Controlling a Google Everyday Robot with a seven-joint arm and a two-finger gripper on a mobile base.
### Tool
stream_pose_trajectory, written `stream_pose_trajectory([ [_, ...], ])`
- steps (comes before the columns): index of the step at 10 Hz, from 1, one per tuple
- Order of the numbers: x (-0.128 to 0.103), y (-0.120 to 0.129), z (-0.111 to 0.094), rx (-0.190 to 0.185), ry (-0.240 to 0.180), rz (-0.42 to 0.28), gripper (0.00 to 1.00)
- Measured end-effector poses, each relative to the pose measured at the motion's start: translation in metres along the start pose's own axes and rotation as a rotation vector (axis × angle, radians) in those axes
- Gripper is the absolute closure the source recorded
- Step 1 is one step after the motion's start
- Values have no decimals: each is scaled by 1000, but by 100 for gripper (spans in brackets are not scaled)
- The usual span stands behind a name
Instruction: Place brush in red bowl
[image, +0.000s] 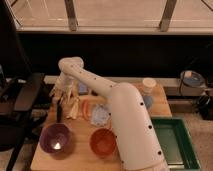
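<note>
Camera view: my white arm (125, 115) rises from the lower right, bends at its elbow over the far left of the light wooden table (80, 156), and drops my two-finger claw (62, 96) above the table's left part. Directly beneath the claw, the long slim black brush (59, 114) shows as a dark, nearly upright line. It touches or almost touches the claw, but I cannot tell whether the claw is closed on it or merely poised over it. The round purple bowl (55, 140) sits just in front of the brush at the front left. The round orange-red bowl (102, 142), smooth and plain inside, sits beside the purple bowl to its right, so the brush is nearer the wrong bowl than the right one. A pale yellowish item (74, 107) lies just beside the brush, with a blue-grey item (100, 116) further right. By my judgement the brush is light and stiff, with a thin handle that may pivot or slip in a loose hold. The best hold seems to be across the handle near its middle, which should keep the wider head from swinging during the carry. Since the brush is roughly as long as the bowl is wide, it will probably come to rest leaning on the rim.
</note>
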Motion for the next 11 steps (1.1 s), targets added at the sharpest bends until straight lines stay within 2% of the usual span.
stream_pose_trajectory([
  [5,15,13,29,-24,-27,30,35],
  [6,17,12,41,-28,-41,33,35],
  [9,20,18,58,-42,-83,53,35],
  [10,20,16,56,-39,-82,51,38],
  [11,21,18,54,-41,-80,53,47],
])
